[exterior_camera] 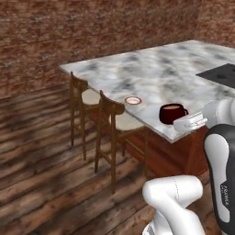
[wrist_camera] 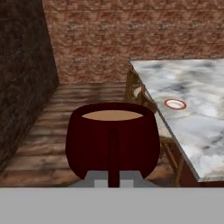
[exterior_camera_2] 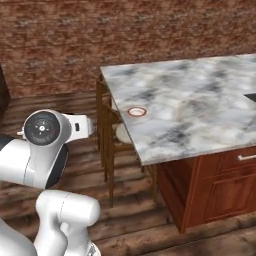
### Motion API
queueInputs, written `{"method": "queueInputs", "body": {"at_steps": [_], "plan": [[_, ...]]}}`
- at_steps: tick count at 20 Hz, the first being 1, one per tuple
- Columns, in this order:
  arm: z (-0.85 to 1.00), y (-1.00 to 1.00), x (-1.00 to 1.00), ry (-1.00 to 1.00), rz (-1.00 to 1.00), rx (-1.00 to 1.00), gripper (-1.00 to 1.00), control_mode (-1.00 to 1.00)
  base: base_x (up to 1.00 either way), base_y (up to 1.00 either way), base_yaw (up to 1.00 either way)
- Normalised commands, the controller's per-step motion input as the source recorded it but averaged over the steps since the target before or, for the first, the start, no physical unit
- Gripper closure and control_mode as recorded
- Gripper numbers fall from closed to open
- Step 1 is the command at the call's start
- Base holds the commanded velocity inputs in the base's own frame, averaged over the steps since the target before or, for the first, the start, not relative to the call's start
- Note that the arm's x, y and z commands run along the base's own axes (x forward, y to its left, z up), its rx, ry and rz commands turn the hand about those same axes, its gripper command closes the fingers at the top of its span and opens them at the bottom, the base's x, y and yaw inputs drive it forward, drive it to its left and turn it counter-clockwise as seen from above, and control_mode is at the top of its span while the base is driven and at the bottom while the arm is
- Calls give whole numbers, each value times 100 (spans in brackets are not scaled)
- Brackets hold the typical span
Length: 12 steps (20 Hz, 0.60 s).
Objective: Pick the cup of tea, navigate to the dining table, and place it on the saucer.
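Hand (exterior_camera: pixel 180 120) clamped on the cup of tea (exterior_camera: pixel 171 113), light brown liquid inside; saucer (exterior_camera: pixel 133 100) bare on the dining table (exterior_camera: pixel 151 73).

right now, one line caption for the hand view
Cup of tea held upright in the jaws, saucer waiting ahead on the marble dining table.

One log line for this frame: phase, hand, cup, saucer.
phase: carrying to table | hand: shut on cup of tea, upright, off the table edge | saucer: bare, near marble table edge | chairs tucked alongside
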Motion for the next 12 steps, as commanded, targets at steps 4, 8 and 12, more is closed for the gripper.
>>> {"method": "queueInputs", "body": {"at_steps": [4,8,12], "plan": [[0,0,0,0,0,0,100,100,18,88,-52],[0,0,0,0,0,0,100,100,42,59,-58],[0,0,0,0,0,0,100,100,57,59,-64]]}}
